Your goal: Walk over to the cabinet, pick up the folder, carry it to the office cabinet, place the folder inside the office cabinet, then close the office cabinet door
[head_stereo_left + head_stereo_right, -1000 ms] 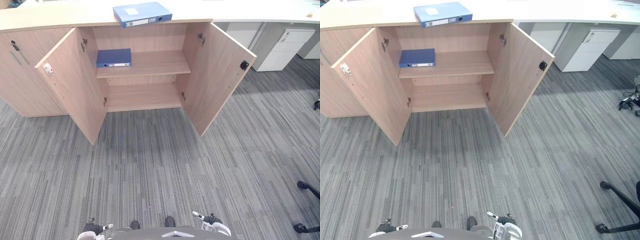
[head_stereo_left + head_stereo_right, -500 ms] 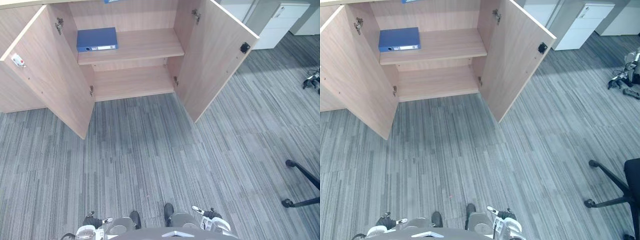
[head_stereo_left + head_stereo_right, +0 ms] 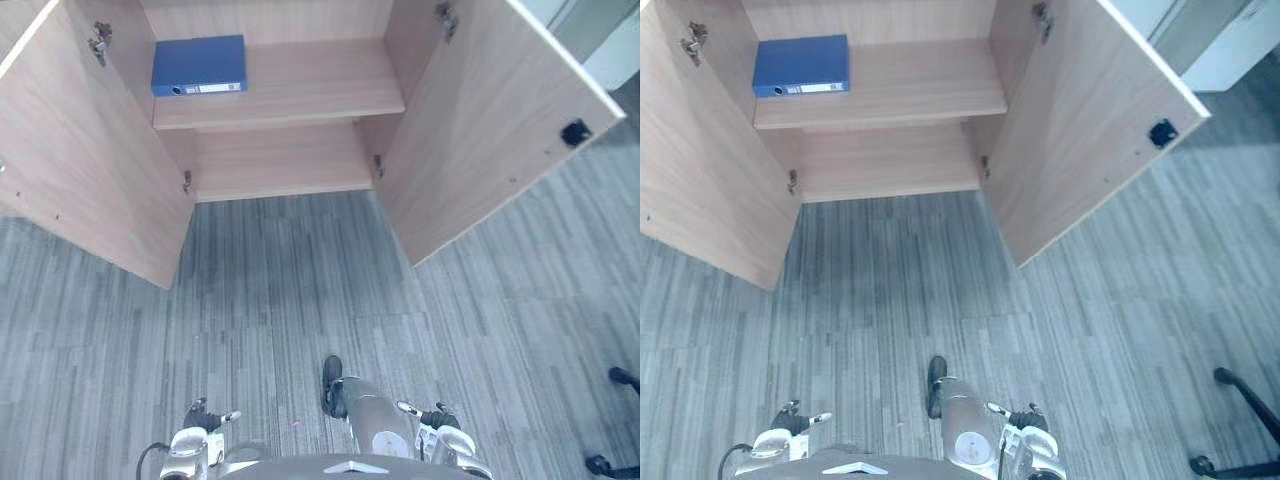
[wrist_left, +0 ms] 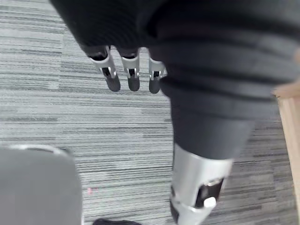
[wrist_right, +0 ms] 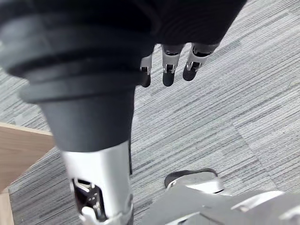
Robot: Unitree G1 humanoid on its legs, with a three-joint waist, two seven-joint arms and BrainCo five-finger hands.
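A blue folder (image 3: 198, 66) lies flat at the left end of the upper shelf (image 3: 300, 95) inside a light wooden cabinet, whose two doors stand wide open. The left door (image 3: 80, 170) and the right door (image 3: 490, 130) angle out over the grey carpet. My left hand (image 3: 203, 416) hangs low at my side, far from the cabinet, with its fingers (image 4: 126, 77) straight and holding nothing. At my other side my right hand (image 3: 437, 418) hangs the same way, its fingers (image 5: 168, 68) relaxed and empty.
The cabinet's lower shelf (image 3: 285, 160) is bare. A black office chair base (image 3: 1240, 425) stands on the carpet at the lower right. A white drawer unit (image 3: 1250, 40) sits past the right door.
The view has drawn closer to the open cabinet, so it looks larger and its top has left the picture. Both hands still hang at my sides.
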